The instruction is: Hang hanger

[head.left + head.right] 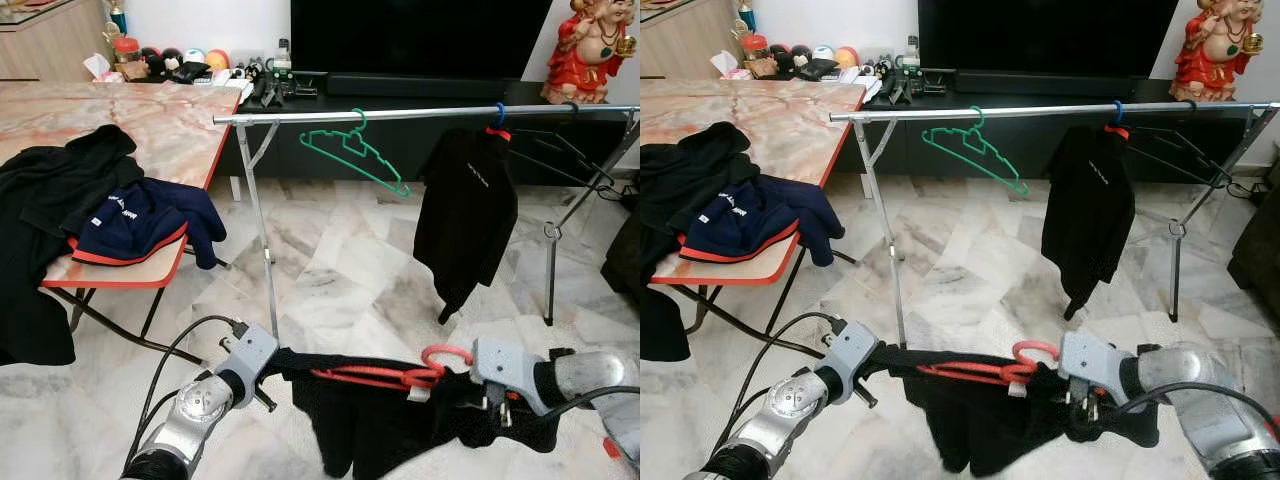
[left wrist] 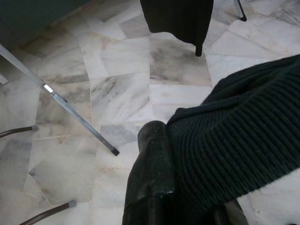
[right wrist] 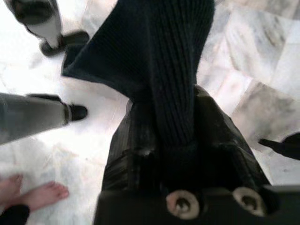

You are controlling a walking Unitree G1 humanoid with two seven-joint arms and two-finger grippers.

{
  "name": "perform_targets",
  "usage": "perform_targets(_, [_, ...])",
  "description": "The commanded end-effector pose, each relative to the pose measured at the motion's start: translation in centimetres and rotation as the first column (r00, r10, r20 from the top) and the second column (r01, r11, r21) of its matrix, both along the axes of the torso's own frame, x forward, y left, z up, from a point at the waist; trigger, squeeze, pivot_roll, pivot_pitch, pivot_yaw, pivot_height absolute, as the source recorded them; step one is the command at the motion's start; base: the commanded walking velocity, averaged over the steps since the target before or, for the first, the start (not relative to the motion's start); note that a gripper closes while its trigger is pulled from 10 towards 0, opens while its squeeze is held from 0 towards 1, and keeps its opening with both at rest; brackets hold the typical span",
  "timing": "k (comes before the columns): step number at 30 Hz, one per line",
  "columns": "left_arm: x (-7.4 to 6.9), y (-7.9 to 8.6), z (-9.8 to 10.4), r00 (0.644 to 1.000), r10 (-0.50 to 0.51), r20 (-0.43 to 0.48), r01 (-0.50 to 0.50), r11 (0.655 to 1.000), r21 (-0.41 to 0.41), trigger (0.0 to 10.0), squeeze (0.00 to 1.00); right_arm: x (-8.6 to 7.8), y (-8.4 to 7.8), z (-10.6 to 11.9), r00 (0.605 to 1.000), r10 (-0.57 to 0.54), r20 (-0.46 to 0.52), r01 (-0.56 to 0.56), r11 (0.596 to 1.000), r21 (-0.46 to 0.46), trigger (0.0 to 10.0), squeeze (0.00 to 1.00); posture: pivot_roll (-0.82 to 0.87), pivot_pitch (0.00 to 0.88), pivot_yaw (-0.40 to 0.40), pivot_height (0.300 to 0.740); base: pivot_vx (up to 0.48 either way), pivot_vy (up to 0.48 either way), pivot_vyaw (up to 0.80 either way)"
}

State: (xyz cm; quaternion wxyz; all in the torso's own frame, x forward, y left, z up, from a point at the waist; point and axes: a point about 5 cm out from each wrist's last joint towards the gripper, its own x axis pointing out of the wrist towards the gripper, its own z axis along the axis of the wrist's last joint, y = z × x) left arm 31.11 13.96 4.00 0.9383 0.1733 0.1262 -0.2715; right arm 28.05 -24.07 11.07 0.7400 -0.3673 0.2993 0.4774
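Holding the black sweater on its red hanger, both grippers, left gripper and right gripper, seem clamped on knit; rail not yet reached.

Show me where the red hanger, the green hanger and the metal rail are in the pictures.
red hanger (image 1: pixel 446 352): left eye view, on its hook curve.
green hanger (image 1: pixel 352 150): left eye view, on its upper arm below the hook.
metal rail (image 1: pixel 420 114): left eye view, on a bare stretch.
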Motion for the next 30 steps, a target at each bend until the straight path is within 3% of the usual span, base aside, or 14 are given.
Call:
perform_targets(1, [0.0, 0.8, 0.1, 1.0, 0.009, -0.006, -0.008, 1.0, 0.018, 0.0, 0.0, 0.5, -0.3, -0.1, 0.999, -0.035, 0.041, 0.037, 0.998, -0.05, 0.0, 0.0, -0.02, 0.074, -0.012, 0.74, 0.0, 0.0, 0.0])
perform_targets(6, [-0.1, 0.4, 0.1, 0.998, -0.049, -0.039, 0.05, 0.998, 0.027, 0.0, 0.0, 0.8, 1.2, -1.2, 0.996, -0.032, 0.079, 0.037, 0.997, -0.062, 0.0, 0.0, -0.02, 0.073, -0.011, 0.74, 0.0, 0.0, 0.0])
perform_targets(11, [-0.3, 0.3, 0.1, 0.994, -0.098, -0.057, 0.1, 0.994, 0.035, 0.0, 0.0, 1.5, 2.3, -0.8, 0.988, -0.082, 0.131, 0.078, 0.996, 0.04, 0.0, 0.0, -0.01, 0.077, -0.009, 0.74, 0.0, 0.0, 0.0])
perform_targets(15, [-0.8, 0.3, -0.5, 0.988, -0.13, -0.08, 0.137, 0.986, 0.091, 0.0, 0.0, 1.3, 3.6, 0.0, 0.993, -0.05, 0.105, 0.032, 0.985, 0.168, 0.0, 0.0, -0.02, 0.081, -0.008, 0.74, 0.0, 0.0, 0.0])
perform_targets(18, [-0.8, 0.2, -0.5, 0.988, -0.131, -0.084, 0.137, 0.988, 0.074, 0.0, 0.0, 1.3, 3.2, -0.3, 0.993, -0.052, 0.102, 0.039, 0.991, 0.132, 0.0, 0.0, -0.02, 0.084, -0.009, 0.74, 0.0, 0.0, 0.0])
perform_targets(20, [-0.8, 0.1, -0.3, 0.986, -0.143, -0.087, 0.148, 0.987, 0.063, 0.0, 0.0, 1.2, 2.8, -0.8, 0.995, -0.038, 0.094, 0.032, 0.997, 0.063, 0.0, 0.0, -0.02, 0.086, -0.011, 0.74, 0.0, 0.0, 0.0])
perform_targets(21, [-0.7, 0.2, 0.0, 0.985, -0.152, -0.086, 0.156, 0.986, 0.054, 0.0, 0.0, 1.0, 2.2, -1.5, 0.996, -0.034, 0.081, 0.036, 0.999, -0.015, 0.0, 0.0, -0.01, 0.087, -0.011, 0.74, 0.0, 0.0, 0.0])
perform_targets(23, [-0.6, 0.2, 0.2, 0.985, -0.154, -0.079, 0.158, 0.986, 0.049, 0.0, 0.0, 0.9, 1.8, -2.0, 0.997, -0.029, 0.071, 0.034, 0.998, -0.061, 0.0, 0.0, -0.01, 0.086, -0.011, 0.74, 0.0, 0.0, 0.0])
perform_targets(25, [-0.3, 0.4, 0.8, 0.989, -0.137, -0.061, 0.139, 0.99, 0.024, 0.0, 0.0, 1.0, 1.8, -2.3, 0.996, -0.047, 0.081, 0.053, 0.995, -0.08, 0.0, 0.0, -0.02, 0.086, -0.012, 0.74, 0.0, 0.0, 0.0])
perform_targets(27, [0.4, 0.7, 2.1, 0.994, -0.104, -0.033, 0.102, 0.993, -0.056, 0.0, 0.0, 1.1, 2.7, -3.1, 0.99, -0.116, 0.084, 0.12, 0.992, -0.042, 0.0, 0.0, -0.01, 0.087, -0.014, 0.74, 0.0, 0.0, 0.0])
perform_targets(30, [0.5, 0.5, 2.6, 0.99, -0.133, -0.036, 0.13, 0.988, -0.082, 0.0, 0.0, 1.1, 3.1, -3.6, 0.986, -0.133, 0.103, 0.14, 0.988, -0.061, 0.0, 0.0, -0.01, 0.088, -0.01, 0.74, 0.0, 0.0, 0.0])
